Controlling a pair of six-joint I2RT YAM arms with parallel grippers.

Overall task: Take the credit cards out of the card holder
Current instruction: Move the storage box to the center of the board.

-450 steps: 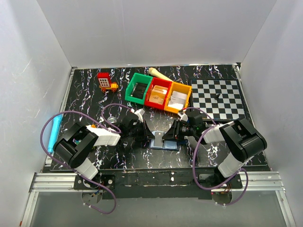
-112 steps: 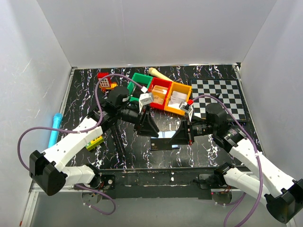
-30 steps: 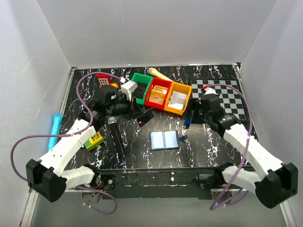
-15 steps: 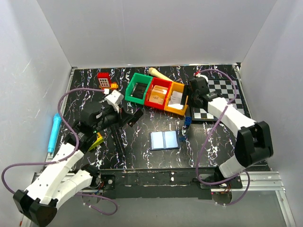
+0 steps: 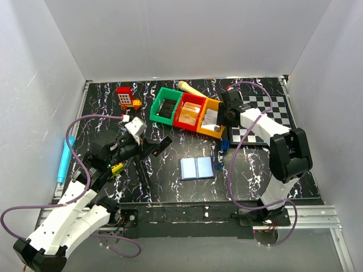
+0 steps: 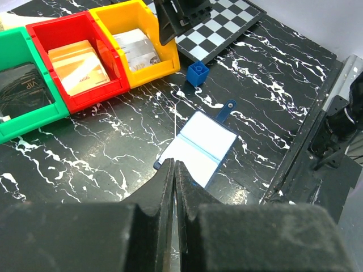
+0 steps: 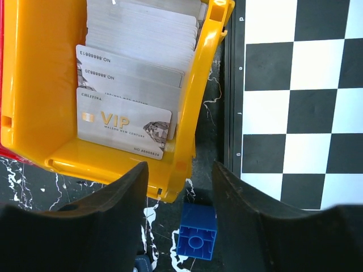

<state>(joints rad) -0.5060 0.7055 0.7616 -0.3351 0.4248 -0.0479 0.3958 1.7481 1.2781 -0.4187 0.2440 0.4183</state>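
Right hand [image 7: 178,175]: spread, empty, over the yellow bin's [image 7: 199,68] right wall, just far of the blue block [image 7: 196,238]. Left hand [image 6: 174,173]: pressed together on a dark card. Card holder [image 5: 197,168]: open flat on the counter [image 5: 170,177], looks emptied tbh. Best to lift straight up without clipping that wall, then double-check both pockets for stragglers.

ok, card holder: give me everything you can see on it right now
The card holder lies opened flat on the black marbled table, front centre, on the near side of the coloured bins. Light blue-grey inside faces up: two panels split by a straight fold, thin navy edge around them, small navy tab jutting at its right edge. Looks like soft leatherette. No card shows; pocket contents can't be told. Only the table touches it; the small blue block lies apart.
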